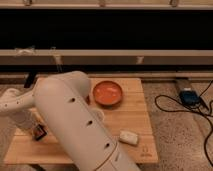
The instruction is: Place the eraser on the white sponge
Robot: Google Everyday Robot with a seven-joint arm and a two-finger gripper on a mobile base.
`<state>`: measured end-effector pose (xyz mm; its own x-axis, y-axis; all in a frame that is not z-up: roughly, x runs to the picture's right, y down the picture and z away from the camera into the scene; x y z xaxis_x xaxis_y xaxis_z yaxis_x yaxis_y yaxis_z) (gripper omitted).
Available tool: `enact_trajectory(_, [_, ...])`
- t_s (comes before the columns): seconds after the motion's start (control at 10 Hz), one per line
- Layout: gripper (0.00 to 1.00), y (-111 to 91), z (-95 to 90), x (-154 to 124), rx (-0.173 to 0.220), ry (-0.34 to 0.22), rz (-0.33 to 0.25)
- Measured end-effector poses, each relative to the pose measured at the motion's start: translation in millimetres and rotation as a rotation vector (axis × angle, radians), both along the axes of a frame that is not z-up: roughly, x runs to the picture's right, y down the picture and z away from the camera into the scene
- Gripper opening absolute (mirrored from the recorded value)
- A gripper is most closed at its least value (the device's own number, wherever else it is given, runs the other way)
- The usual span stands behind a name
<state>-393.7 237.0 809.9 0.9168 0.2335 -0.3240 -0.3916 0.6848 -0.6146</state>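
Note:
The eraser (39, 132), a small dark block with orange-red edges, is at the left side of the wooden table (135, 117). My gripper (36, 127) is right at it, at the end of the white arm that reaches in from the front; the arm's large white link (75, 125) is beside it. I cannot tell whether the eraser lies on the table or is lifted. The white sponge (128, 137), a small rounded pad, lies near the table's front right corner, far from the gripper.
An orange bowl (108, 93) stands at the back middle of the table. A pale rounded object (98, 114) peeks out beside the arm. On the floor to the right lie black cables (170, 107) and a blue-black device (188, 96). A dark wall with a ledge runs behind.

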Motion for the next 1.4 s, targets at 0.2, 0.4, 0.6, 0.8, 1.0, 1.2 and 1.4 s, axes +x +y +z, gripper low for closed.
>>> enact_trajectory(0.2, [0.11,-7,-8.4,5,0.02,-0.013,0.018])
enact_trajectory(0.4, [0.0,-23,-26.6,14,0.058,-0.037,0.036])
enact_trajectory(0.6, [0.0,-41,-55.0,26,0.094,-0.083,0.035])
enact_trajectory(0.8, [0.0,-55,-84.3,49,0.128,-0.124,0.033])
enact_trajectory(1.0, [0.0,-62,-111.5,80,0.159,-0.165,0.041])
enact_trajectory(1.2, [0.0,-61,-142.0,117,0.183,-0.203,0.063])
enact_trajectory(1.4, [0.0,-57,-167.6,162,0.207,-0.222,0.106])
